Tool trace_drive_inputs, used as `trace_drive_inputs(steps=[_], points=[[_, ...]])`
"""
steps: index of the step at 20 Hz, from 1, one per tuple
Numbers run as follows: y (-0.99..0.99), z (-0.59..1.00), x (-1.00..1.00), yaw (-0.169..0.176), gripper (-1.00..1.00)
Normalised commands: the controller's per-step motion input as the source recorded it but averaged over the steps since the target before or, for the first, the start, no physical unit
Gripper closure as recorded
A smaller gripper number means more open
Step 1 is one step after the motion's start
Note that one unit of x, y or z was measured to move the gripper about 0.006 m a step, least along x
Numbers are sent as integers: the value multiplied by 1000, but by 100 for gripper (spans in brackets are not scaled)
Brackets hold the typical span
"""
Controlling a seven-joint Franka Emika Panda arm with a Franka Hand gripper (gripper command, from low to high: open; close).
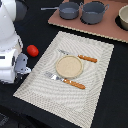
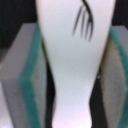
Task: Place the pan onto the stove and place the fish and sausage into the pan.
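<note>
The gripper [image 2: 65, 70] is closing around the white fish [image 2: 70, 60], teal finger pads [image 2: 32, 75] on either side of its narrow waist; dark fin lines, no writing

No text, label, brand or number can be read in either view. The only marking is a few thin dark curved strokes on the fish [image 2: 75, 60]; they spell nothing.
</note>
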Motion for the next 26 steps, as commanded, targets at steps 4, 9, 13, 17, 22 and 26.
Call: trace_drive_inputs(steps=[4, 9, 13, 17, 22, 26], points=[[-20, 726, 46, 2, 100], [291, 1000, -6, -20, 100], [506, 1000, 47, -27, 100], [705, 1000, 176, -18, 100], [828, 997, 208, -12, 100], [985, 847, 262, 0, 100]])
